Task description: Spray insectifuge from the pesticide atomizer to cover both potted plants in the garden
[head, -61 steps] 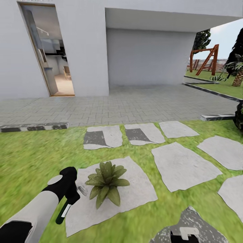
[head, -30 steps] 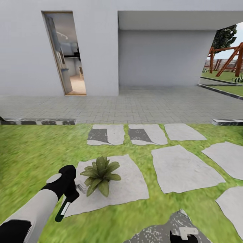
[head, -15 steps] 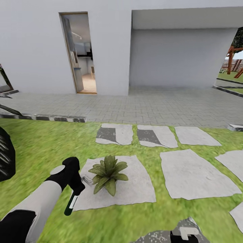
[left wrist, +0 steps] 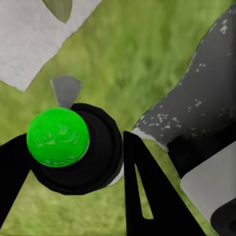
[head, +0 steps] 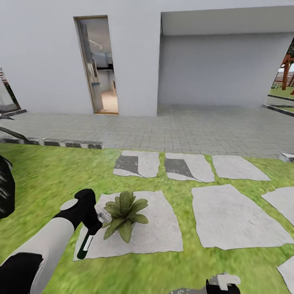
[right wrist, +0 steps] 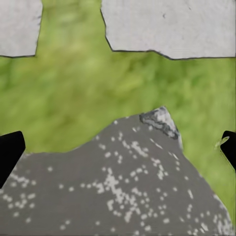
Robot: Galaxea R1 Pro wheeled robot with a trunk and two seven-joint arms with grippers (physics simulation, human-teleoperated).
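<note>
The left gripper (head: 92, 222) has its jaws clamped on the atomizer (head: 87, 244), whose grey head sits just beside the plant (head: 123, 212) at its 9 o'clock on a stone (head: 155, 232). So close, the spray may wet only the near leaves and miss the far side. The right gripper (right wrist: 118, 142) has its jaws wide apart, holding nothing.

Greens, greys and black around the held spray bottle

The pesticide atomizer (head: 87, 241) is dark green-black with a white strip and a pale grey trigger head; in the left wrist view its top knob glows bright green against a black ring. Just beside its nozzle, the potted plant (head: 123, 214) has mid-green pointed leaves on a pale grey stepping stone (head: 155, 232). The left gripper (head: 87, 214) is black, on a white forearm. Surrounding grass (head: 45, 183) is vivid green; a speckled dark grey stone (right wrist: 118, 187) lies nearer the robot.
</note>
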